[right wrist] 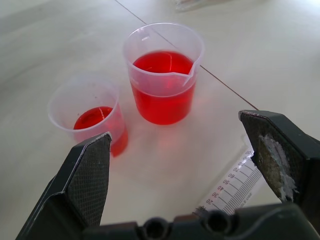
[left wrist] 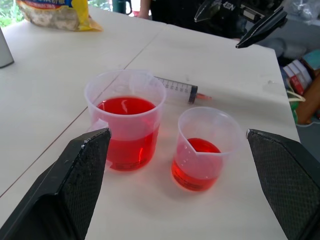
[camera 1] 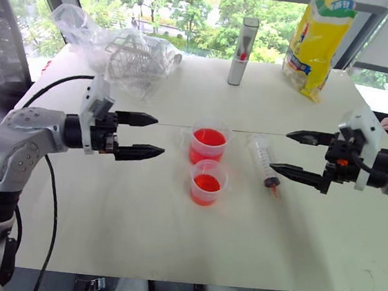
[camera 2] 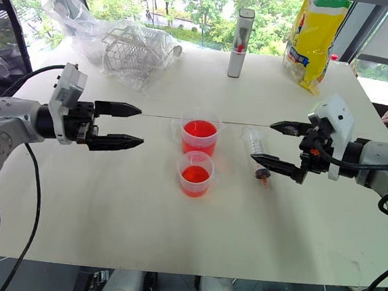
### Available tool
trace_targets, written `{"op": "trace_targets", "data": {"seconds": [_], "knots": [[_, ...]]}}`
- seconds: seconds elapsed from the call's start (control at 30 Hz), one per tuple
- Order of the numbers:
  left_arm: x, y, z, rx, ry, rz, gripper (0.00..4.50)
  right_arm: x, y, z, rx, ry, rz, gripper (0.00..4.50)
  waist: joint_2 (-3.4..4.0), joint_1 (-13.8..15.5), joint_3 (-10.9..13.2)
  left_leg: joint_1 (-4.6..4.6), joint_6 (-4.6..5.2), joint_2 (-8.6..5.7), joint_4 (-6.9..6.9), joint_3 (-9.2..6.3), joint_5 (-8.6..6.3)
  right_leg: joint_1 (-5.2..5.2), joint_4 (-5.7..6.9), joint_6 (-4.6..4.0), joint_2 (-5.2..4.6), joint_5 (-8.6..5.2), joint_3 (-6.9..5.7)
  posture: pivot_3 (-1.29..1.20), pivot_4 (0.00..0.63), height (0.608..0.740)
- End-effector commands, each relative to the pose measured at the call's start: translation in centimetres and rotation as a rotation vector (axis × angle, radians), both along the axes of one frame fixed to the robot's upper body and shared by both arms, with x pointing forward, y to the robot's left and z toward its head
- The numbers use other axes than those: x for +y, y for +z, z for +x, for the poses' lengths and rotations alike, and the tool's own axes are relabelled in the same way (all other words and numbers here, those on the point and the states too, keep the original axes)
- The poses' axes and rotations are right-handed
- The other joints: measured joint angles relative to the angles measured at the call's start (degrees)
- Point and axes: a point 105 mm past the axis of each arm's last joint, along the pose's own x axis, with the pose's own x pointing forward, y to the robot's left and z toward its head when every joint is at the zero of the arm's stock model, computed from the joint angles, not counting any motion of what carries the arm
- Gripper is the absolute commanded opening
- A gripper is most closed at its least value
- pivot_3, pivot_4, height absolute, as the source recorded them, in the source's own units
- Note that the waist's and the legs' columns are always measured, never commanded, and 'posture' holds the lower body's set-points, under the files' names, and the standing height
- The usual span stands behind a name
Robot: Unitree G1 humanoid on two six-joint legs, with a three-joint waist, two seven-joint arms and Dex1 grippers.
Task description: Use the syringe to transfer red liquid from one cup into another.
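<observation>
Both arms reach inward above the worktop [camera 1: 136, 237], facing each other. The left gripper [camera 1: 150, 137] points right, roughly level, its fingers [camera 1: 138, 152] spread wide and empty. The right gripper [camera 1: 290, 154] points left, tilted slightly downward, fingers likewise wide apart, holding nothing.

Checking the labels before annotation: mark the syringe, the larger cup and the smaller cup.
syringe [camera 1: 262, 159], left eye view, on the middle of its clear barrel.
larger cup [camera 1: 209, 137], left eye view, on the red liquid's surface inside.
smaller cup [camera 1: 207, 183], left eye view, on the red liquid inside.
</observation>
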Motion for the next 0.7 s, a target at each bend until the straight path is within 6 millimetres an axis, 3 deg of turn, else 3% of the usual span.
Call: {"op": "trace_targets", "data": {"seconds": [0.03,0.27,0.7], "knots": [[0.2,1.3,-0.5,-0.050,-0.001,-0.005,4.50,0.0,1.4,-0.4,-0.063,0.001,-0.001,4.47,0.00,0.0,0.0,0.00,0.00,0.00,0.01,0.00,0.00,0.00,0.00,0.00,0.00,0.00,0.00,0.00,0.150,0.740],[0.4,2.5,-0.8,-0.066,0.008,-0.047,4.50,0.2,2.0,-0.5,-0.071,0.003,-0.013,4.47,0.00,0.0,0.0,0.01,0.00,0.00,0.00,0.00,0.00,0.01,0.00,0.00,0.00,0.00,0.00,0.00,0.150,0.740],[0.2,2.2,-0.6,-0.062,0.010,-0.036,4.50,0.2,1.6,-0.2,-0.012,-0.010,-0.032,4.47,0.00,0.0,0.0,0.02,0.00,0.00,0.00,0.00,0.00,0.02,0.00,0.00,0.00,0.00,0.00,0.00,0.150,0.740]]}}
